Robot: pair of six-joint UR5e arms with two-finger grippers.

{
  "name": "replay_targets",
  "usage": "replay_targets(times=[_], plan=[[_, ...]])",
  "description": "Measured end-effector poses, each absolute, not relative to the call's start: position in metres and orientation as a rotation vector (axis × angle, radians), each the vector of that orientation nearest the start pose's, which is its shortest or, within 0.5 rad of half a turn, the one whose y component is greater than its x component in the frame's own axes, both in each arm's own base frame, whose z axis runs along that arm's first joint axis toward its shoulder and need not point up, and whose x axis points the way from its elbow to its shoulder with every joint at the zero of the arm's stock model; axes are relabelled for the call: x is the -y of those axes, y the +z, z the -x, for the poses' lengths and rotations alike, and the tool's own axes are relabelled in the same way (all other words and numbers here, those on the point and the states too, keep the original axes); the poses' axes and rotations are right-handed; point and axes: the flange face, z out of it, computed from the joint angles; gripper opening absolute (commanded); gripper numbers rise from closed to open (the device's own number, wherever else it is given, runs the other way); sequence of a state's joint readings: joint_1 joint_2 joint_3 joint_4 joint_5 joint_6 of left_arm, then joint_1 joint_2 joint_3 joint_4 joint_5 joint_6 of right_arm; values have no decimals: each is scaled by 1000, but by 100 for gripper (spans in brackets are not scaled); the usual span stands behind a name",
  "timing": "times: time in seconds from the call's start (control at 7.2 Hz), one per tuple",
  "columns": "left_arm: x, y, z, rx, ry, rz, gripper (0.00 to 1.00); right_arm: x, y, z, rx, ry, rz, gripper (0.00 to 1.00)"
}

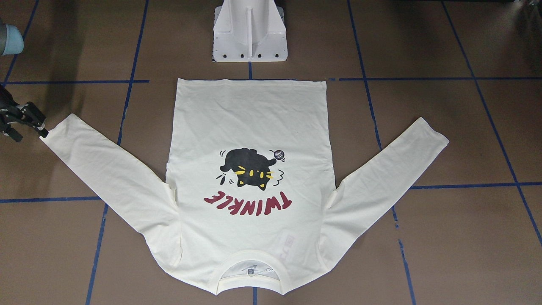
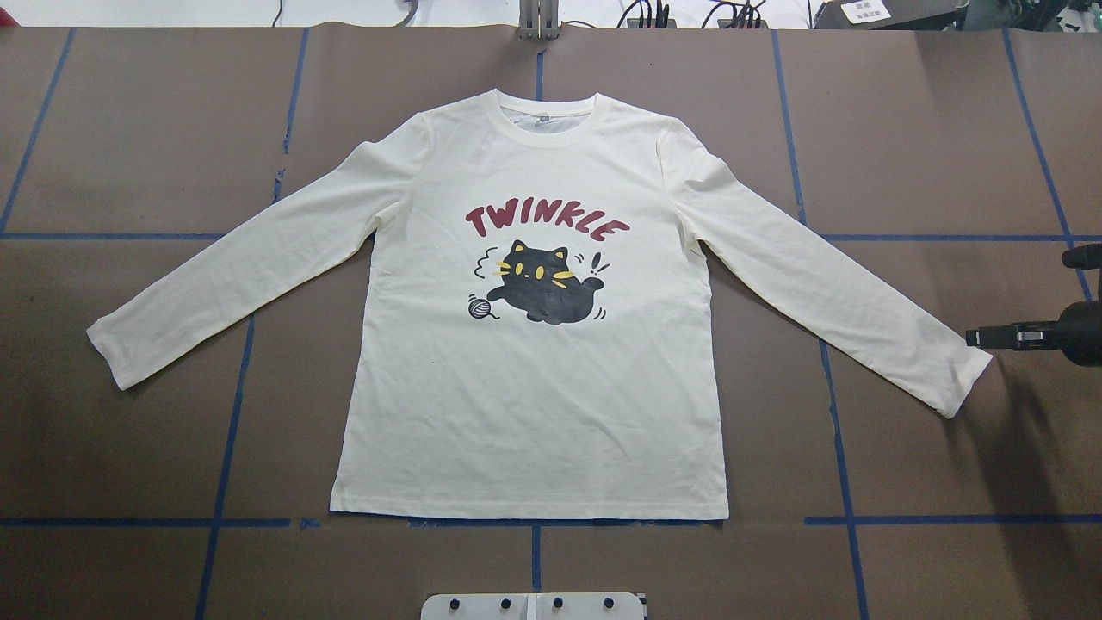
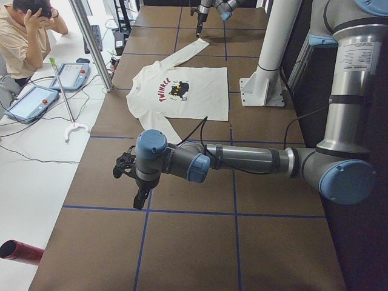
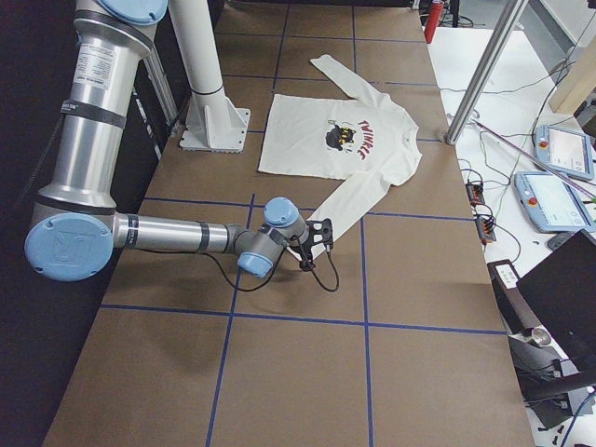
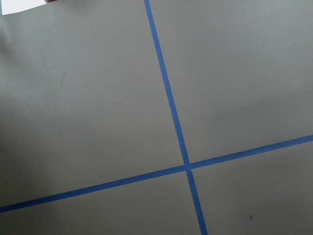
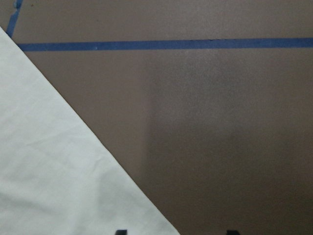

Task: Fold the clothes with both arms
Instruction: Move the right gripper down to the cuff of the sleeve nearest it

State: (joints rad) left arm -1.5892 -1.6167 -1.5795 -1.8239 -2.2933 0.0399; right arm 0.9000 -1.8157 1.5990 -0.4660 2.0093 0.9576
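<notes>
Shirt [image 2: 534, 413] chest: "TWINKLE" in dark red caps. Neck tag [image 1: 251, 271] & arm stickers [image 3: 357, 57]: print too small to read.

left gripper [image 3: 139, 203]: shown only from the table's left end, jaw spacing was unreadable | right gripper [image 2: 973, 337]: its arm [image 2: 1086, 331] was cut off at the overhead view's right edge, only 2 fingertips [image 6: 121, 232] showed in its wrist view | T-shirt [image 2: 534, 413]: neck label [image 2: 540, 121] was too small to read

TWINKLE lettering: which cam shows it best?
Overhead exterior: the TWINKLE lettering reads upright, large and unobstructed. Front-facing shows it upside down. Both side views show it small and rotated. The wrist cameras miss it; the right one sees only plain sleeve and table.
</notes>
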Motion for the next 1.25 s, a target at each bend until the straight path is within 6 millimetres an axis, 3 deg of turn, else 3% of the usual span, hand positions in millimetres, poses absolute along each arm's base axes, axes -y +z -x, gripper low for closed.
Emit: replay_targets(times=[0.14,0.28,0.56,0.97,1.11,1.25], plan=[[528,606,77,-708,132,-316,100,377,644,187,918,63,-305,66],[528,606,77,-708,132,-316,100,376,646,188,921,60,-306,57],[528,606,77,-708,131,-316,100,375,647,189,925,61,-303,13],[529,605,77,-708,131,-318,100,374,648,191,926,61,-294,25],[529,604,77,-708,132,-319,100,373,649,193,924,58,-291,41],[529,604,77,-708,132,-319,100,372,650,193,922,55,-290,49]])
